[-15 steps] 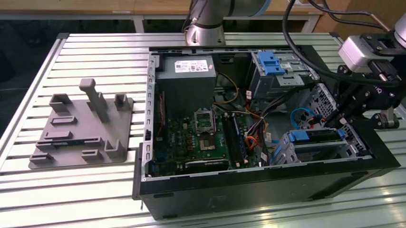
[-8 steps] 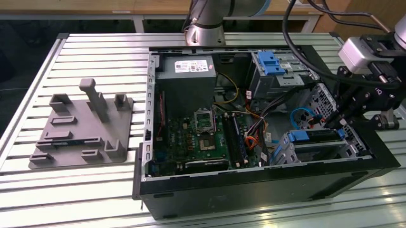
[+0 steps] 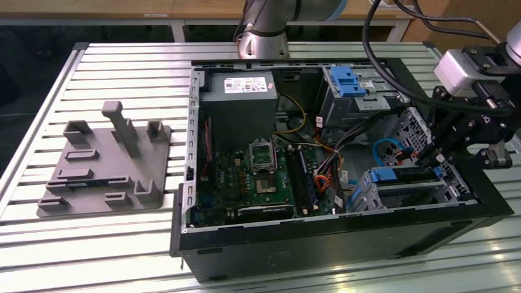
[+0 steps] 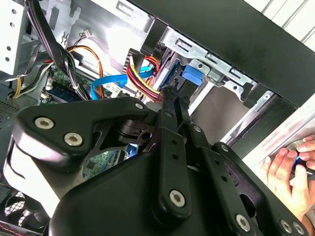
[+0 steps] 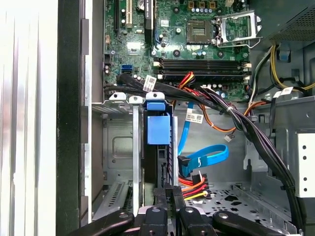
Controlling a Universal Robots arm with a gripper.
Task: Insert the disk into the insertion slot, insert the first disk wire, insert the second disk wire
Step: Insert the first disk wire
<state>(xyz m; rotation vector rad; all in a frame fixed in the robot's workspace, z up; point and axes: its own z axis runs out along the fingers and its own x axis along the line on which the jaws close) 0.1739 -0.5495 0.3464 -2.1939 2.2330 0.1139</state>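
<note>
Disk [image 5: 158,130] sits on edge in the insertion slot [image 5: 120,147], gripper [image 5: 170,191] pressed together right at its near end.

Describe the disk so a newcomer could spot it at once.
Start at the open black computer case on the slatted table. In its corner at the exterior view's right is a bare grey sheet-metal bay; the disk stands on edge inside. Its bright blue plastic carrier distinguishes it from the taller grey cage with a blue latch.
</note>
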